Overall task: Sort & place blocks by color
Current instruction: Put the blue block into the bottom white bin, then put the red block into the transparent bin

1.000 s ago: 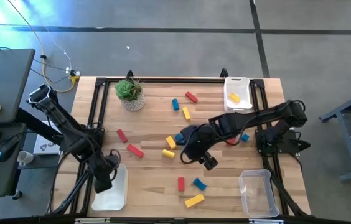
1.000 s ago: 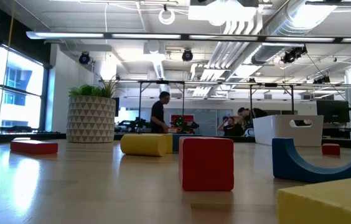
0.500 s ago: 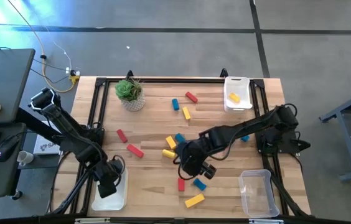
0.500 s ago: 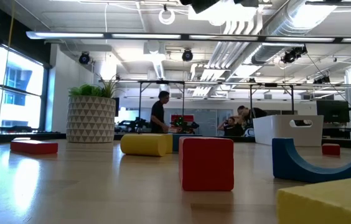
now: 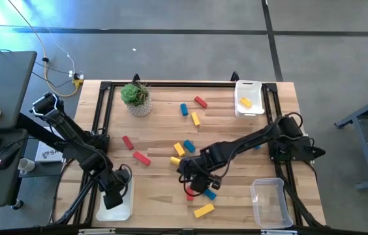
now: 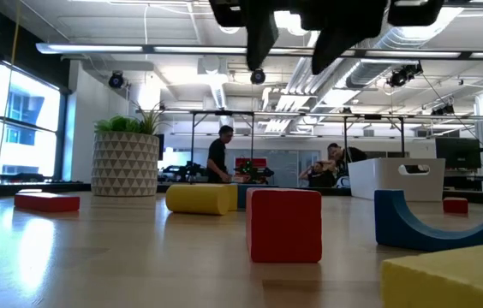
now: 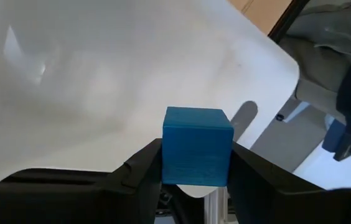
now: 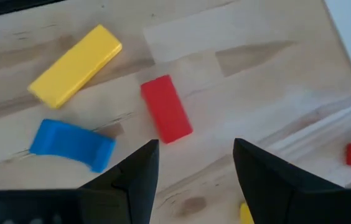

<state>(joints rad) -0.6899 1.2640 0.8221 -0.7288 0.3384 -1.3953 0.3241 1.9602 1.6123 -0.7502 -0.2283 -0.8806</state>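
Note:
My left gripper [image 5: 113, 196] is shut on a small blue block [image 7: 197, 146] over the white tray [image 5: 120, 207] at the near left corner. My right gripper [image 8: 195, 149] stands open, slanting down above a red block [image 8: 166, 109] on the wood. It also shows at the top of the low view as my right gripper [image 6: 293, 60]. A blue arch block [image 8: 73, 144] and a yellow bar [image 8: 76, 65] lie flat beside the red one. More red, blue and yellow blocks [image 5: 179, 149] are scattered over the table's middle. My left gripper pinches the blue block by two opposite sides [image 7: 169, 163] between its two fingers. The block's top face and front face stand free past the fingertips. It hangs lifted clear above the white tray's floor [image 7: 101, 81].
A potted plant [image 5: 136, 98] stands at the far left. A white tray [image 5: 254, 109] at the far right holds a yellow block [image 5: 244, 102]. A clear tray [image 5: 267, 201] sits at the near right. People stand in the room beyond the table.
My right gripper has come down and toward the table's near left, rolling as it went, from above the middle blocks to over the red block; it stays open. My left gripper has sunk a little over the white tray with the blue block.

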